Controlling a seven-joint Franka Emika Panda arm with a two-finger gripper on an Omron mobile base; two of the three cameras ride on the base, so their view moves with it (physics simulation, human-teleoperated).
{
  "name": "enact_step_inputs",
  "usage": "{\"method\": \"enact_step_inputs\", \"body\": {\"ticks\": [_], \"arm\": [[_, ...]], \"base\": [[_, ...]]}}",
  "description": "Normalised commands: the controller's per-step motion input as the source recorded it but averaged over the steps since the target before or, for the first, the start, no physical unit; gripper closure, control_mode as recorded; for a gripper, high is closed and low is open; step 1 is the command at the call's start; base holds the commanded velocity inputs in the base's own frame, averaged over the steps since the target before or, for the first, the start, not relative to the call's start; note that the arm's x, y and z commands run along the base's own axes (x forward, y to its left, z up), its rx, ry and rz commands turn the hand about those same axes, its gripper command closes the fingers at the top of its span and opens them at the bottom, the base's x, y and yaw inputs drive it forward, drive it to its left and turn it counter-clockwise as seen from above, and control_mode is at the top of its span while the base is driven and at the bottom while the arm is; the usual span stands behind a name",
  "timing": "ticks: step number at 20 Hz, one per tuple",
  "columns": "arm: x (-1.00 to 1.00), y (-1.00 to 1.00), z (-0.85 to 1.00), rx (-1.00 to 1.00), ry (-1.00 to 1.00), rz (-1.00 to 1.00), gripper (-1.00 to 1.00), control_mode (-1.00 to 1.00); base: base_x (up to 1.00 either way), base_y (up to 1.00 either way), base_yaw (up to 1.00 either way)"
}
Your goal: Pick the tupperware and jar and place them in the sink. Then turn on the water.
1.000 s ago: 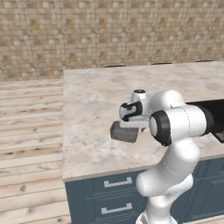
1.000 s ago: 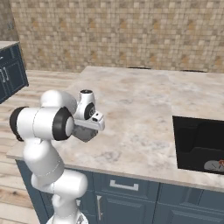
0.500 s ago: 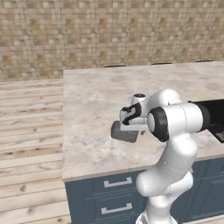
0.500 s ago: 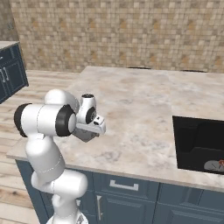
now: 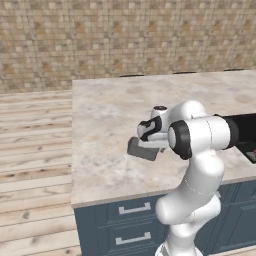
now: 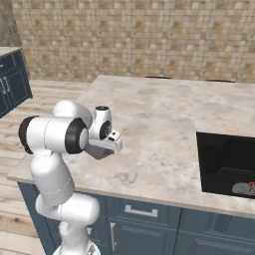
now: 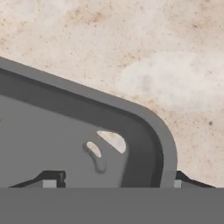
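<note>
One tupperware [image 5: 142,149] corner between hand [image 7: 113,178] fingertips, bare counter [image 5: 110,110] beyond.

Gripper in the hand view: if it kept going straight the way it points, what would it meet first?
Most likely the tupperware: the gripper straddles its rim, one fingertip inside the box and one outside. Beyond it lies the counter. How near is unclear.
</note>
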Motion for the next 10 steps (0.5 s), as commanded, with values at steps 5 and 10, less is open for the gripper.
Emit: {"method": "enact_step_inputs", "body": {"ticks": [5, 10], "arm": [[-0.06, 0.00, -0.04, 0.00, 0.00, 0.00, 1.00, -1.00], [-0.08, 0.00, -0.04, 0.00, 0.00, 0.00, 1.00, -1.00]], "base": [[0.00, 0.00, 0.00], [0.00, 0.00, 0.00]]}}
